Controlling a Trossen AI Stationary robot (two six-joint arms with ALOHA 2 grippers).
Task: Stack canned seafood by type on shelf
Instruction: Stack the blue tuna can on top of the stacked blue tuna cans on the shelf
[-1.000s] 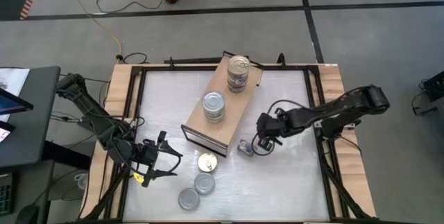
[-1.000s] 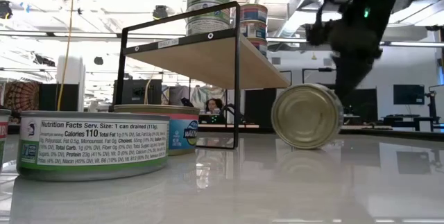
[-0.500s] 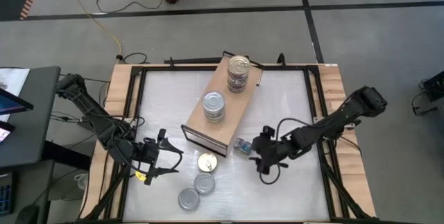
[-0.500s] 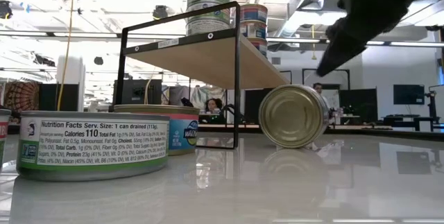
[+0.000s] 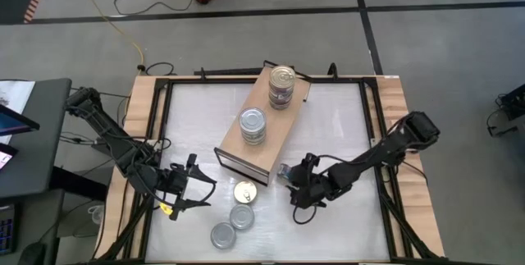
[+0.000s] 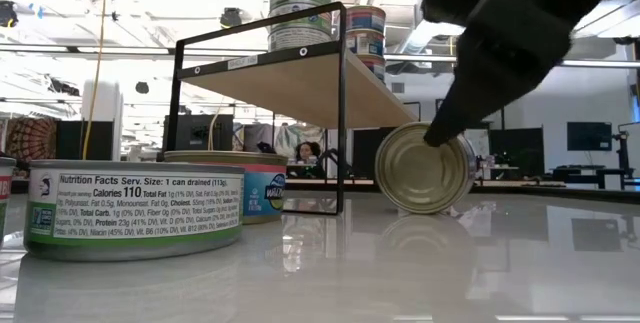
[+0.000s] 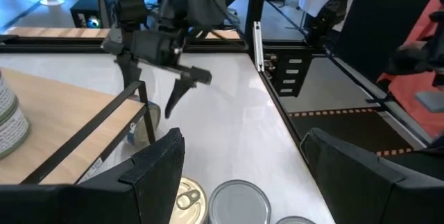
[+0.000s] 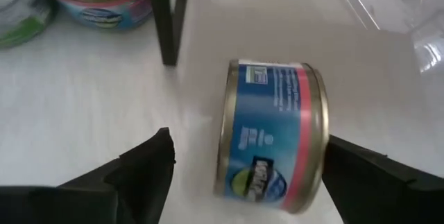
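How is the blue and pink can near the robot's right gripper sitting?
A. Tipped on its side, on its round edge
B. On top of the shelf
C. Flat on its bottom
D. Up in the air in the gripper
A: the blue and pink can lies on its rim on the table, its round end facing the low camera, beside the shelf, with the open right gripper around it but not touching.

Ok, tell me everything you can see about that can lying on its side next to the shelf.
The tipped can is a small flat round tin with a blue label edged in pink and plain gold-toned metal ends. It rests on its curved wall on the white table, one flat end facing the low camera, just beside the shelf at its near corner post. The right gripper hangs open just beside it, fingers to either side, not gripping it.
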